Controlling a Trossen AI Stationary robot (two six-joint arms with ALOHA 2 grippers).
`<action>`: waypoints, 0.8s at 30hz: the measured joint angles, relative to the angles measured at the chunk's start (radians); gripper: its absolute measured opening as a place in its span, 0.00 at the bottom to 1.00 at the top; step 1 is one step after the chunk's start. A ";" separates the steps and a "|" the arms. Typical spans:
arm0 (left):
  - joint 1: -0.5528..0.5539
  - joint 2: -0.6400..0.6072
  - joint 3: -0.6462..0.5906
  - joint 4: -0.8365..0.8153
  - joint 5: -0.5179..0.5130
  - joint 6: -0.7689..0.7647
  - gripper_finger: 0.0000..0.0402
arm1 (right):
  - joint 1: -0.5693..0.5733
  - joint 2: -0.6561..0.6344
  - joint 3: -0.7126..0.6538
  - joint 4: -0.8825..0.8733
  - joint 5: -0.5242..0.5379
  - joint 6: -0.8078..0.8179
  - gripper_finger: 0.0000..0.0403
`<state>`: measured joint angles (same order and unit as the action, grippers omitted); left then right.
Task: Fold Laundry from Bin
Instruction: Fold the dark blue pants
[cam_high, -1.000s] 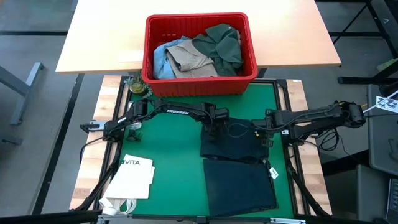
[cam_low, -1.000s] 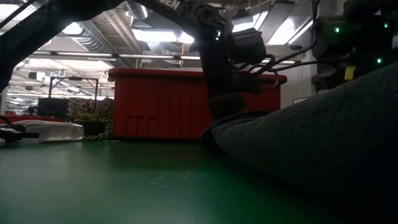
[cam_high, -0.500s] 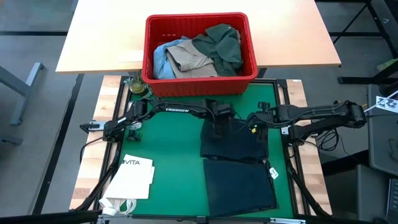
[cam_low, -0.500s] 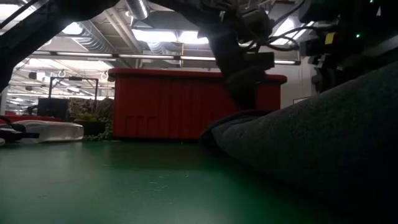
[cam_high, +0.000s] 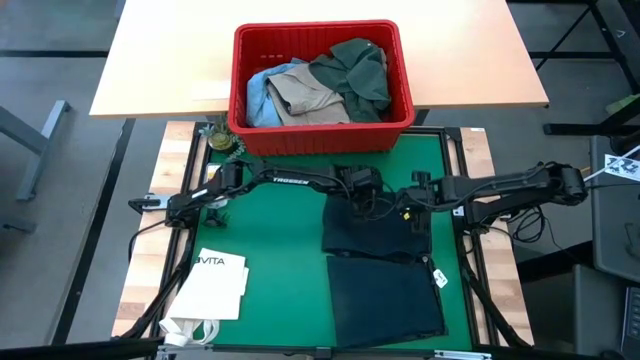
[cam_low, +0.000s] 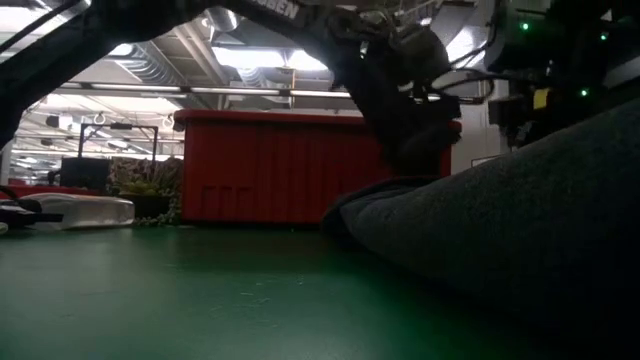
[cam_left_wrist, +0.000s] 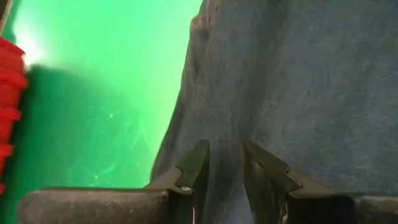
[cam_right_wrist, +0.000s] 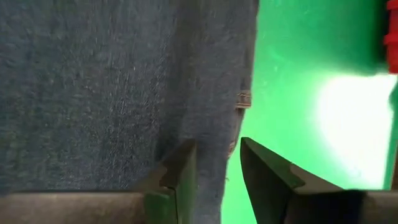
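The dark navy-grey trousers (cam_high: 380, 265) lie folded on the green mat (cam_high: 270, 250), a thicker folded part at the far end. My left gripper (cam_high: 362, 200) is at that far end, a little in from the trousers' left side. My right gripper (cam_high: 411, 204) is at the far right corner. Both point steeply down and are shut on the cloth with a narrow gap. The red bin (cam_high: 320, 125) beyond the mat holds the other laundry: a dark green shirt (cam_high: 352, 70), a khaki garment (cam_high: 305, 95) and light blue denim (cam_high: 258, 95). My left gripper (cam_left_wrist: 225, 171) comes from above, slanting, and has a ridge of the trousers' cloth (cam_left_wrist: 222, 134) between its two fingers, near the far edge (cam_left_wrist: 177, 118). How many layers it has does not show. The trousers lie on the mat. My right gripper (cam_right_wrist: 217, 165) comes steeply from above and closes on the trousers at their far edge (cam_right_wrist: 239, 118), which runs into the gap between the fingers. One finger (cam_right_wrist: 264, 165) stands over the bare mat. The cloth lies flat on the mat.
A white paper bag printed "VITA" (cam_high: 215, 285) lies on the mat's near left. A small green object (cam_high: 222, 140) stands at the mat's far left corner. The bin rests across the far edge of the mat, with a wooden tabletop (cam_high: 170, 60) behind it.
My left gripper has moved toward the table's right edge along the trousers' far end and tipped less steeply. My right gripper has shifted a little toward the left and tipped too. The trousers keep their shape on the mat.
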<state>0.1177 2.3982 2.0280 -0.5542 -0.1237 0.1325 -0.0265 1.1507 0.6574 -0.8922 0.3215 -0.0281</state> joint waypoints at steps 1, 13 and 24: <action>0.001 0.003 -0.003 -0.007 -0.007 0.000 0.22 | 0.000 0.000 -0.014 0.014 0.002 0.000 0.31; 0.069 0.070 -0.001 0.116 -0.030 -0.030 0.22 | -0.051 0.000 -0.116 0.063 0.131 0.057 0.31; 0.121 0.064 -0.002 0.149 -0.065 -0.104 0.22 | -0.142 -0.001 -0.130 0.046 0.112 0.057 0.31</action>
<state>0.2390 2.4625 2.0262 -0.4055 -0.1883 0.0288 -0.1689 1.1501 0.5278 -0.8464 0.4333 0.0291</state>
